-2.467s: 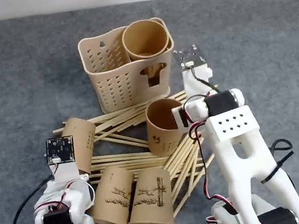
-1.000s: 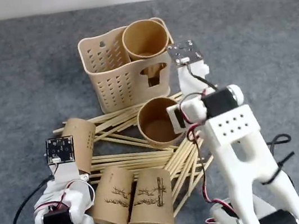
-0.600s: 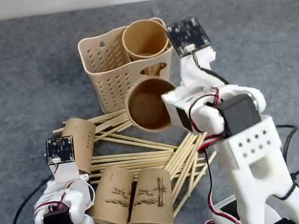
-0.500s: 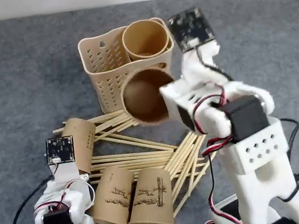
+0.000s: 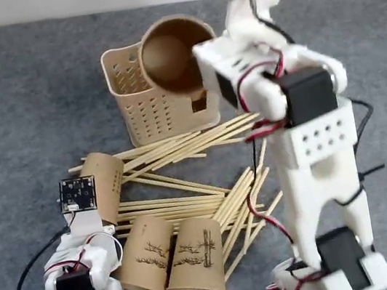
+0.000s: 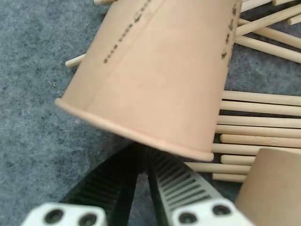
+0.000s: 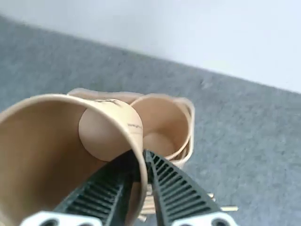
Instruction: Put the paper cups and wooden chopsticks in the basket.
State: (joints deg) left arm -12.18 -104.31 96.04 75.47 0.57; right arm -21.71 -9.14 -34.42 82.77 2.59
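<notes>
1. The paper cups (image 5: 152,258) are showing matt brown paper.
2. The chopsticks (image 5: 166,206) are showing pale, bare wood.
3. The basket (image 5: 155,114) is showing smooth beige plastic.
4. The table cover (image 5: 18,106) is looking like rough grey cloth.
5. The arm shells (image 5: 319,169) are gleaming as smooth white plastic; the right gripper (image 7: 140,162) is showing ribbed black plastic.

Slotted basket (image 5: 145,108) upright, paper cup (image 5: 169,59) tilted above it, three cups (image 5: 195,257) lying among scattered chopsticks (image 5: 180,201)
</notes>
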